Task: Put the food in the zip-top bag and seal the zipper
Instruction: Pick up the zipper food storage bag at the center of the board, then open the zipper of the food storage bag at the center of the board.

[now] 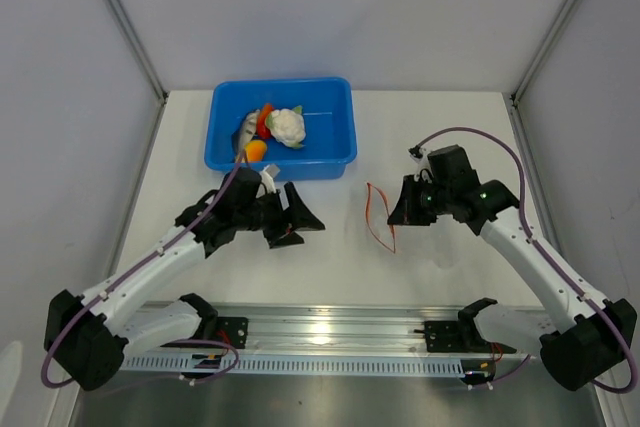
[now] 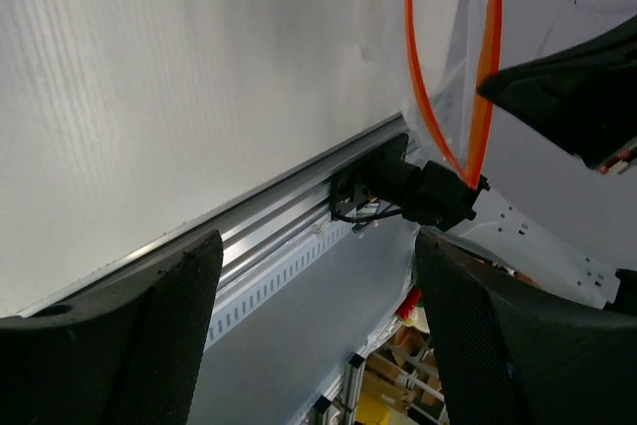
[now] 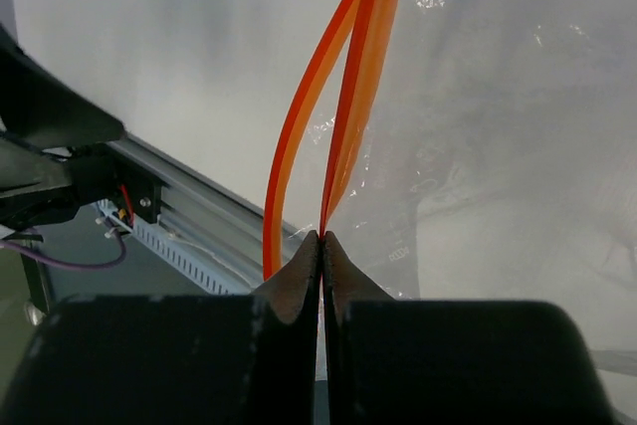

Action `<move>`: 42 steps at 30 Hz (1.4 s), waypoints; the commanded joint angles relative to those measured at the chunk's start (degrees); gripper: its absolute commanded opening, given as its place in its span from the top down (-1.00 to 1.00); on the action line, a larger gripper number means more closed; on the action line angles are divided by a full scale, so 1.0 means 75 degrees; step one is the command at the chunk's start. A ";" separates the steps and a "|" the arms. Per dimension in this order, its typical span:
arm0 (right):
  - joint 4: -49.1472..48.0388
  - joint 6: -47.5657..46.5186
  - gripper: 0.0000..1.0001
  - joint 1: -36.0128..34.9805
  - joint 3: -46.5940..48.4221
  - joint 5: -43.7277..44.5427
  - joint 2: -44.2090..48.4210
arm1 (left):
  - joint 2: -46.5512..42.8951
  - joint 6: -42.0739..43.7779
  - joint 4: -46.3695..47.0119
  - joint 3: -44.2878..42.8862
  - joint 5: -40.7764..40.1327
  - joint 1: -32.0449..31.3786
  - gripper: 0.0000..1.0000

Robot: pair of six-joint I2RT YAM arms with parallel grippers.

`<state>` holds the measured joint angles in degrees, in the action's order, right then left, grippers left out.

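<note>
The food lies in the blue tub [image 1: 330, 137]: white cauliflower [image 1: 289, 125], red pepper [image 1: 265, 120], orange carrot piece [image 1: 256, 150] and grey fish piece [image 1: 244, 132]. The clear zip-top bag [image 3: 478, 146] is held up off the table right of centre, its mouth open. My right gripper [image 1: 396, 215] is shut on one side of the red-orange zipper [image 3: 343, 116], and the other side bows away to the left [image 3: 289, 156]. My left gripper [image 1: 297, 225] is open and empty, just in front of the tub. It faces the bag [image 2: 448, 47] and its zipper [image 2: 418, 77].
The aluminium rail [image 1: 330, 332] with both arm bases runs along the near edge. White walls close off the back and both sides. The tub stands at the back left of centre.
</note>
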<state>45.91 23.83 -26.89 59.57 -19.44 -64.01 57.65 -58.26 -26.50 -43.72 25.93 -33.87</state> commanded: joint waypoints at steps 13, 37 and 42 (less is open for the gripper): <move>-0.0777 0.0525 1.00 -0.0504 -0.0044 -0.0689 0.0249 | 0.3434 -0.0681 0.1599 -0.2362 0.1018 -0.0851 -0.59; -0.0052 0.0431 0.81 -0.0504 0.0225 -0.0045 0.0261 | 0.4337 0.0068 0.0956 -0.3018 0.1113 -0.0863 0.99; 0.0124 0.0303 0.30 -0.0504 0.0424 0.0248 -0.0008 | 0.4138 0.0268 0.0791 -0.3111 0.0960 -0.0922 0.99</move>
<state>45.39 26.94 -30.41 59.72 -19.70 -62.85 90.76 -58.74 -19.22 -64.42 34.15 -40.16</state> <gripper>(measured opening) 0.316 0.006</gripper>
